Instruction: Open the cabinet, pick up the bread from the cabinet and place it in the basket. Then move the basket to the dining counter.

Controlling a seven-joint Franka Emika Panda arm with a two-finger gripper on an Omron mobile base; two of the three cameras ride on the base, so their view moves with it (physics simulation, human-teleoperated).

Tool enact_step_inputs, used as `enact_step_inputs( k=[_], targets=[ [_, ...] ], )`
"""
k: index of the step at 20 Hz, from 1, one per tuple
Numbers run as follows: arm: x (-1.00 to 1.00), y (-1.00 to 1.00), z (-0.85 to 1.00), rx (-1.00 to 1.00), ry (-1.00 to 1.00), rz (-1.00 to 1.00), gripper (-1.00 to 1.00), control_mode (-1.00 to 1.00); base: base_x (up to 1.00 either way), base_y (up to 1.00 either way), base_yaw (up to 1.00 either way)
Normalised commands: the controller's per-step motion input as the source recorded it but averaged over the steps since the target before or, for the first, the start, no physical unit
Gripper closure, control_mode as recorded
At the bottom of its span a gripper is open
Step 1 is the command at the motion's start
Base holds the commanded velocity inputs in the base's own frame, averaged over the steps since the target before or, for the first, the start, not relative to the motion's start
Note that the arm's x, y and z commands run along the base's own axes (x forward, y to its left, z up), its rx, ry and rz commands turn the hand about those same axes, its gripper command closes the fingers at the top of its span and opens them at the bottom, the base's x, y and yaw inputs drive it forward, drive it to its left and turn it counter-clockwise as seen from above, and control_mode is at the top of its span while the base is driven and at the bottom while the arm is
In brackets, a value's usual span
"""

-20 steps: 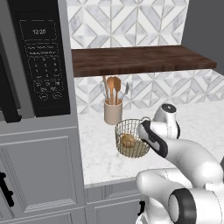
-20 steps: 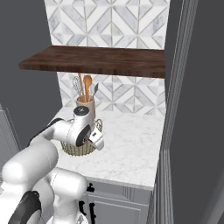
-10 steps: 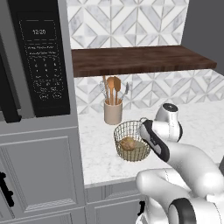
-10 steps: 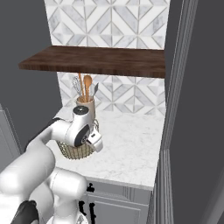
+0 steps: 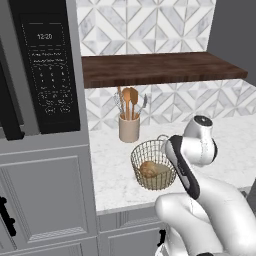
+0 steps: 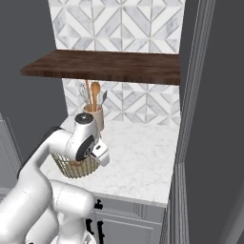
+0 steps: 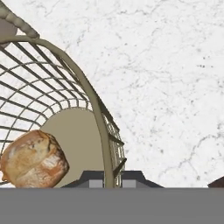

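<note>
Straddling basket (image 7: 101, 127) rim, gripper (image 7: 112, 178) closed on it; bread (image 7: 34, 159) inside

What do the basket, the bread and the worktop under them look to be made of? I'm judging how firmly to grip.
The basket looks like thin brass-coloured metal wire, an open lattice with a matte beige base. The bread looks like a baked bun, its crust golden-brown and lumpy. The worktop looks like polished white marble with fine grey veins. The claw straddles the basket's rim.
</note>
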Motion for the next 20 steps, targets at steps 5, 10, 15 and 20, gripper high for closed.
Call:
enact_step_inputs(
  k=[5,10,15,20],
  targets=[
    [-0.63,0.00,0.80,0.01,-0.06,0.00,1.00,-1.00,0.00,0.00,0.00],
    [-0.85,0.12,0.56,0.00,-0.01,0.00,1.00,-1.00,0.00,0.00,0.00],
    [-0.11,0.17,0.70,0.07,0.00,-0.02,1.00,-1.00,0.00,0.00,0.00],
    [0.00,0.03,0.45,0.11,0.05,-0.02,1.00,-1.00,0.00,0.00,0.00]
  ],
)
